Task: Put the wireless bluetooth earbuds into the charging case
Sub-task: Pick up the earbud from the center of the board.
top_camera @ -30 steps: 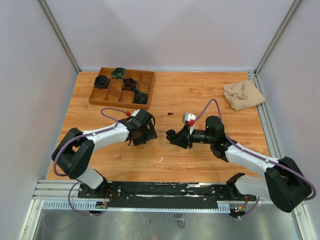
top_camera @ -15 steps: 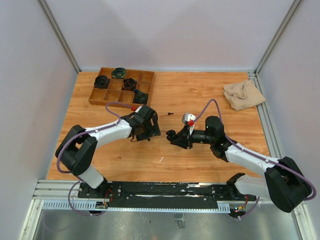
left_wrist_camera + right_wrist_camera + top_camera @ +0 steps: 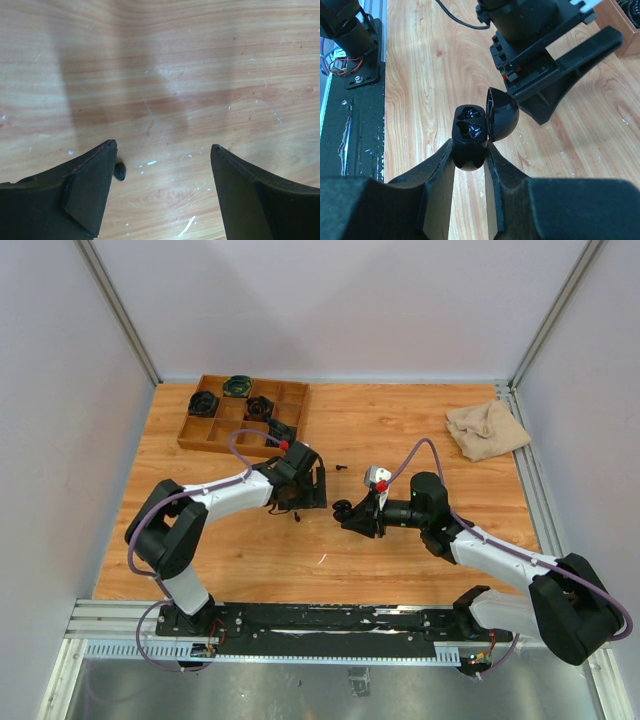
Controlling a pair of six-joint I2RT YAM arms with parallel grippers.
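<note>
My right gripper (image 3: 470,165) is shut on an open black charging case (image 3: 469,134), lid (image 3: 502,116) tipped back, held well above the table; it also shows in the top view (image 3: 345,511). Its two sockets look glossy black and I cannot tell what is in them. My left gripper (image 3: 162,150) is open and empty, low over the wood, just left of the case in the top view (image 3: 305,495). A black earbud (image 3: 119,171) lies on the table near its left finger. Another small black piece (image 3: 341,467) lies beyond the grippers. The lavender and orange-red earbuds are out of view.
A wooden compartment tray (image 3: 225,430) at the back left holds several round dark cases. A beige cloth (image 3: 487,428) lies at the back right. A thin pale sliver (image 3: 322,559) lies on the wood in front of the grippers; another shows in the left wrist view (image 3: 188,226).
My left gripper has moved away from me and to the right, towards the middle of the table. The right arm and the case have stayed still.
</note>
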